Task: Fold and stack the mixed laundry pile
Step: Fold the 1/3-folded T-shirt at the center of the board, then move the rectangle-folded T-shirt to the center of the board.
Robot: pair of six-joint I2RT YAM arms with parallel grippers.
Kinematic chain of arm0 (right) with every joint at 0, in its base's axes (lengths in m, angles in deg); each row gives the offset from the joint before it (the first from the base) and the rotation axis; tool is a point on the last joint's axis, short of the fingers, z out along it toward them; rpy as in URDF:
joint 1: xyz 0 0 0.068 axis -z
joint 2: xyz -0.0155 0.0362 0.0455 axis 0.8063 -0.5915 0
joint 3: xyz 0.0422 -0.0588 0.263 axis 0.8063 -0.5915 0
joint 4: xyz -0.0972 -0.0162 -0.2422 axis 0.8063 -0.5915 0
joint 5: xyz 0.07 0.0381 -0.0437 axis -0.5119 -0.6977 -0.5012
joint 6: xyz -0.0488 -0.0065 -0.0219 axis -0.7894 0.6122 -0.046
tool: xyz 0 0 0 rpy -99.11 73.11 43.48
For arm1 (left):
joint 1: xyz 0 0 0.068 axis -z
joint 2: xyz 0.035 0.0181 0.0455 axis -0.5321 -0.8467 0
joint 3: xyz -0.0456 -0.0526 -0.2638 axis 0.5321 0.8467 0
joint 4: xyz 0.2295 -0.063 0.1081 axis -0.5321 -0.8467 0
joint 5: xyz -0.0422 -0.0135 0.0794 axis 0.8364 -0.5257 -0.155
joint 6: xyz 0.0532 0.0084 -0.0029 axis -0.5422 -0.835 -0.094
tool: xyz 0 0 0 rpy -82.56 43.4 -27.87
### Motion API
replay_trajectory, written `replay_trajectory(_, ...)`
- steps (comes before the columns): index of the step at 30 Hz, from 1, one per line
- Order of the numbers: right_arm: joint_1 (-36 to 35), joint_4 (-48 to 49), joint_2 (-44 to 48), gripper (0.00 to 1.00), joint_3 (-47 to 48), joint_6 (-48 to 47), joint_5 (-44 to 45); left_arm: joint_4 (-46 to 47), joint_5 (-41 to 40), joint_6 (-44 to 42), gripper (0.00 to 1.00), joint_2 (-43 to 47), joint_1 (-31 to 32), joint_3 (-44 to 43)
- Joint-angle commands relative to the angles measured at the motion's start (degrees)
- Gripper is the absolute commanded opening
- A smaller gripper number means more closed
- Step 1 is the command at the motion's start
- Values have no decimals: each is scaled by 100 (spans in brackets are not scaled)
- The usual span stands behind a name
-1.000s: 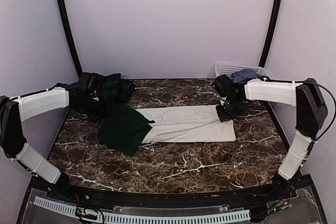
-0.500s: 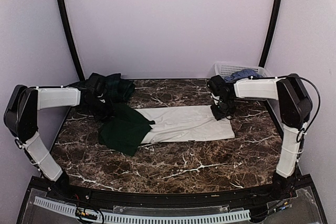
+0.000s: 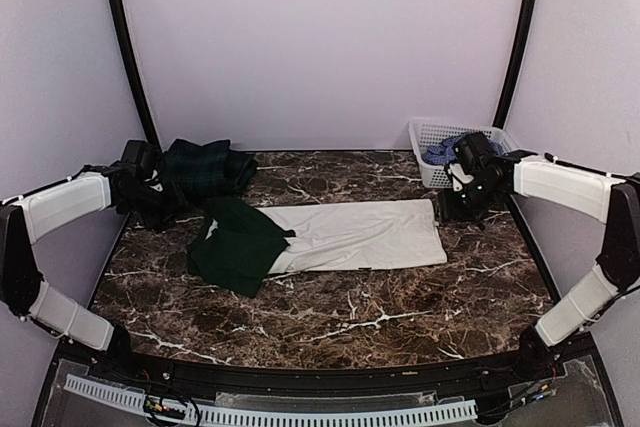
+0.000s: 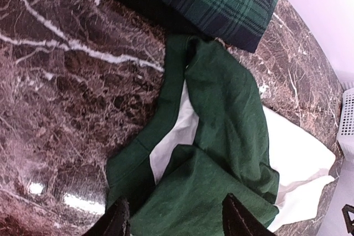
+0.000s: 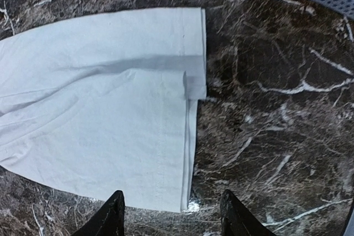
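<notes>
White-and-green garment (image 3: 360, 235) lies flat at centre frame; left gripper (image 3: 150, 195) and right gripper (image 3: 457, 209), both unclenched and empty, flank it and should pinch matching corners for an even fold.

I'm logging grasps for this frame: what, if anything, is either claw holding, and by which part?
Nothing is held: left claw and right claw both stand open, off the white-and-green garment.
</notes>
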Motion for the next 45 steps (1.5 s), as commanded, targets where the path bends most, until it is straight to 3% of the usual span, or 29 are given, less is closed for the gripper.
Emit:
replay_trajectory(1,24,360,58,56,-654,458,-902,-362,158,48,54,133,-36,449)
replay_trajectory(13,158,865,-319,48,-1193,542,-1189,-44,405,253,47,52,-216,1035)
replay_trajectory(26,313,1027,-767,48,-1063,348,-1068,144,539,289,46,-96,-216,1348)
replay_trajectory(30,352,1012,-927,36,-932,256,-1157,176,599,278,47,-140,-222,1382)
replay_trajectory(33,361,997,-936,13,-921,226,-1189,171,562,287,45,-131,-223,1431)
replay_trajectory(36,361,984,-856,1,-959,218,-1200,185,512,358,40,-98,-222,1485)
replay_trajectory(45,361,985,-638,0,-1155,195,-1194,426,372,327,32,-422,-229,1238)
